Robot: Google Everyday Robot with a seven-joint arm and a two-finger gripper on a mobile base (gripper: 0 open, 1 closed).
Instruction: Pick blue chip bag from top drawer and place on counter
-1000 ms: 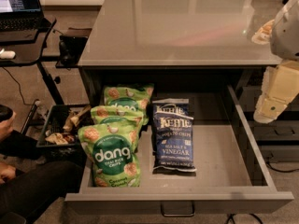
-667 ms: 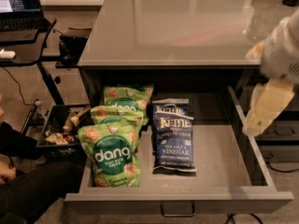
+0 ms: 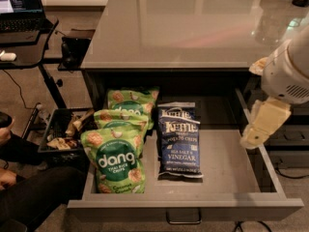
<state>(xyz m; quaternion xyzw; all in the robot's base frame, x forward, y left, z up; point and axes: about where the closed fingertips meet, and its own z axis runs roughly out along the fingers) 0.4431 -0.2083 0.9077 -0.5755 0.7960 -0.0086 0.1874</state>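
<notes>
The top drawer (image 3: 227,166) is pulled open under the counter (image 3: 193,28). Two navy Kettle blue chip bags lie in its middle: one in front (image 3: 179,146), the other partly hidden behind it (image 3: 176,109). My gripper (image 3: 254,135) hangs from the white arm (image 3: 287,74) at the right. It is above the drawer's right side wall, to the right of the blue bags and apart from them. It holds nothing that I can see.
Three green "dang" bags (image 3: 116,161) lie overlapping in the drawer's left half. The drawer's pull handle (image 3: 183,220) is at the bottom. A black desk with a laptop (image 3: 19,8) stands far left. A black floor bin (image 3: 60,137) and a person's arm (image 3: 14,151) are at left.
The arm and gripper have moved left and down, from beside the drawer's right edge to above its right wall. The bags have not moved.
</notes>
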